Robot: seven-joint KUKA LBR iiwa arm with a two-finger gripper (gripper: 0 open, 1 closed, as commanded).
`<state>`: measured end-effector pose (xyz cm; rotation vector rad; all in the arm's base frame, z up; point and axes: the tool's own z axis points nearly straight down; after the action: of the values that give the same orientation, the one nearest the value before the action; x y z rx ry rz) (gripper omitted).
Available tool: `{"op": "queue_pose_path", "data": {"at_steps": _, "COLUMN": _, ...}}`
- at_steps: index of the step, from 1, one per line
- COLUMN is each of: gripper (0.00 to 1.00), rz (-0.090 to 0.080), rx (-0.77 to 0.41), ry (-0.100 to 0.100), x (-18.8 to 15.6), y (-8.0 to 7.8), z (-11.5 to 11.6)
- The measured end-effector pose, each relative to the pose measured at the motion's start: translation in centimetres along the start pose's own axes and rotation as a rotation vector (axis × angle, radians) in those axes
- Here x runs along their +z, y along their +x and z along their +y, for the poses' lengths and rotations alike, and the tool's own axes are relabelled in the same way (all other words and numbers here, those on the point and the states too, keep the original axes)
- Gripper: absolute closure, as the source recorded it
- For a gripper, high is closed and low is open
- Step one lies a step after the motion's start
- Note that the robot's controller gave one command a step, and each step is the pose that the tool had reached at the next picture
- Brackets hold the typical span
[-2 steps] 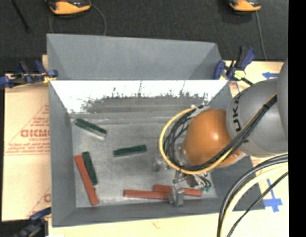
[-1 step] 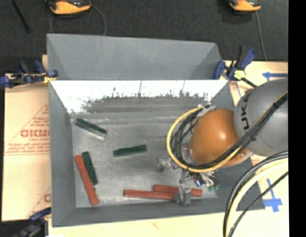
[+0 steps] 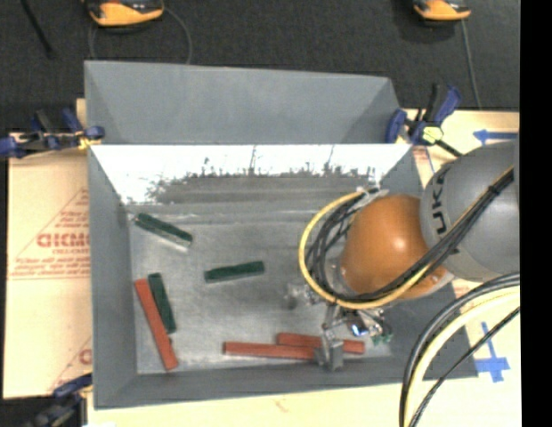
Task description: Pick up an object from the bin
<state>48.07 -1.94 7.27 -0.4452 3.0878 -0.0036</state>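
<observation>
Grey metal bin (image 3: 109,274) with red and green sticks loose on its floor.
The gripper (image 3: 333,352) is low at the near right, at the right ends of a long red stick (image 3: 263,350) and a shorter red stick (image 3: 301,338). Whether it is apart or together, I cannot tell.

Arm: my grey arm (image 3: 476,207) comes in from the right edge, its last link angled down and to the left.
Wrist: I see the rounded orange cover (image 3: 383,243) sitting over it, hiding most of the joint.
Cables: black and yellow cables (image 3: 313,243) loop round the cover's left side, and more trail off to the lower right.
Gripper: my gripper (image 3: 334,347) hangs just below the cover, pointing down.
</observation>
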Motion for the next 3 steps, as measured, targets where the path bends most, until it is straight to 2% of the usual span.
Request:
{"op": "queue_pose_path", "data": {"at_steps": 1, "gripper": 0.00, "rz": -0.001, "rx": 0.008, "ry": 0.000, "x": -0.1, "y": 0.1, "z": -0.1}}
{"op": "queue_pose_path", "data": {"at_steps": 2, "gripper": 0.00, "rz": 0.016, "rx": -0.121, "ry": -0.003, "x": 0.2, "y": 0.6, "z": -6.9}}
{"op": "queue_pose_path", "data": {"at_steps": 3, "gripper": 1.00, "rz": 0.013, "rx": -0.120, "ry": -0.004, "x": 0.1, "y": 0.5, "z": -6.7}}
